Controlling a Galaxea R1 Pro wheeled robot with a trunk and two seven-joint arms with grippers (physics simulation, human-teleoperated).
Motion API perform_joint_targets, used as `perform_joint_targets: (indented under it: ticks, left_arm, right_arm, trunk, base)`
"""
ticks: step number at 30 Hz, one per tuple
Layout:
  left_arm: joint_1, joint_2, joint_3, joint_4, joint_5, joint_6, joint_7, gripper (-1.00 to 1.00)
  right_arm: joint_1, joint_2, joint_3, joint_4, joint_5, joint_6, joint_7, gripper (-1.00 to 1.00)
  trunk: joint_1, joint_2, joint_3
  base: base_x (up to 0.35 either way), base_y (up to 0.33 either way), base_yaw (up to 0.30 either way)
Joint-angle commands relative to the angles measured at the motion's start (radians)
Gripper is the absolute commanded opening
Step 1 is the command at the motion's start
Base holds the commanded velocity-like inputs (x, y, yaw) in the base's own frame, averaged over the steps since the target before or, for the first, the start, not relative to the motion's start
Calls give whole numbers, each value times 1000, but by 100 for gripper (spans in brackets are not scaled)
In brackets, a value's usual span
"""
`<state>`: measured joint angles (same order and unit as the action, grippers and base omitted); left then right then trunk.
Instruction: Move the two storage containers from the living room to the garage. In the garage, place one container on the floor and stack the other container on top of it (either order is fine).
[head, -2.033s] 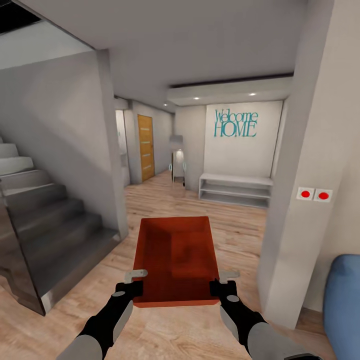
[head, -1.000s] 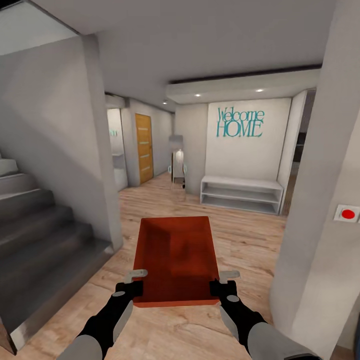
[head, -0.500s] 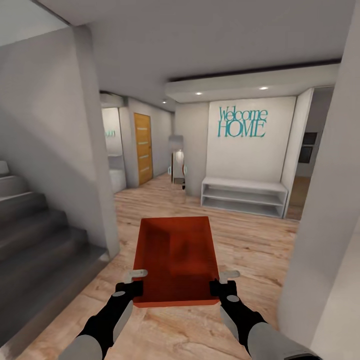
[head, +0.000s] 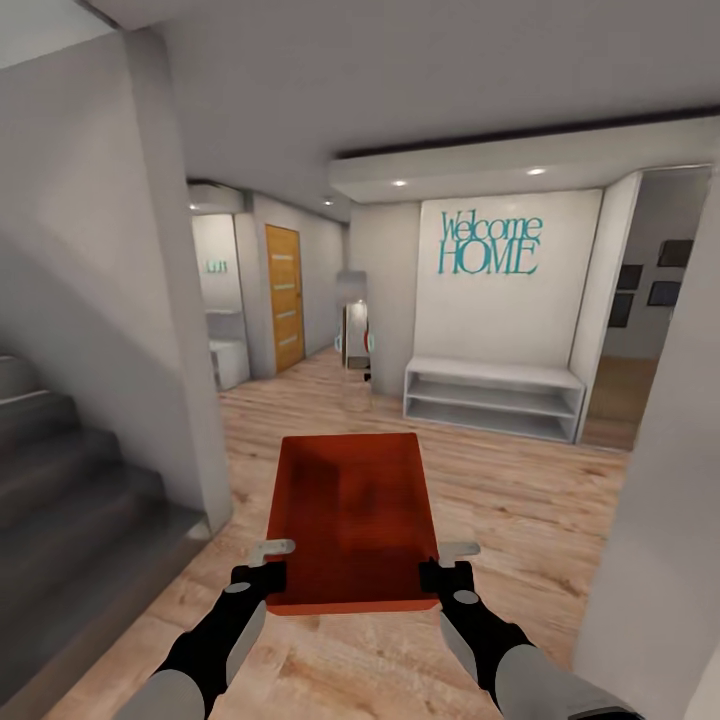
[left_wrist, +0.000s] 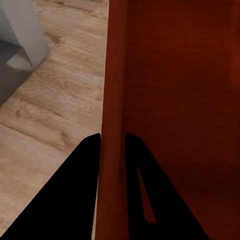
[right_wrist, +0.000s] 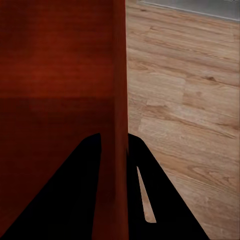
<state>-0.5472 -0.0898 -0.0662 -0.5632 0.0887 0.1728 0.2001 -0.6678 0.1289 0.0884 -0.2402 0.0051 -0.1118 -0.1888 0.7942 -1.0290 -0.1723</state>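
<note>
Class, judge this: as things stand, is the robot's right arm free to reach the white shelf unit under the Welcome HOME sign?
Probably not: the right gripper is clamped on the container, and the white shelf unit stands far across the wood floor.

Our 2 arms are black along the wrists with light grey shells nearer the body. The left gripper and right gripper each have a black block and black fingers. From the wrist cameras, the fingers appear as plain black wedges.
</note>
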Motion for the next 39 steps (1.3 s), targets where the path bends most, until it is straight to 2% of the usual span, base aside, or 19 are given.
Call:
perform_joint_targets:
  ticks: [1,39]
  left_arm:
    - [0,1,5,-5,-17,-30,15,-100]
    - [0,1,5,-4,-17,-30,15,-100]
  right_arm:
    - [-1,0,-39,2,-24,-4,-84,-100]
    - [-1,0,-39,2,-26,-6,-84,-100]
  trunk:
    - [1,-1,-1]
    - [1,-1,-1]
  base:
    - [324,0,0]
    - [324,0,0]
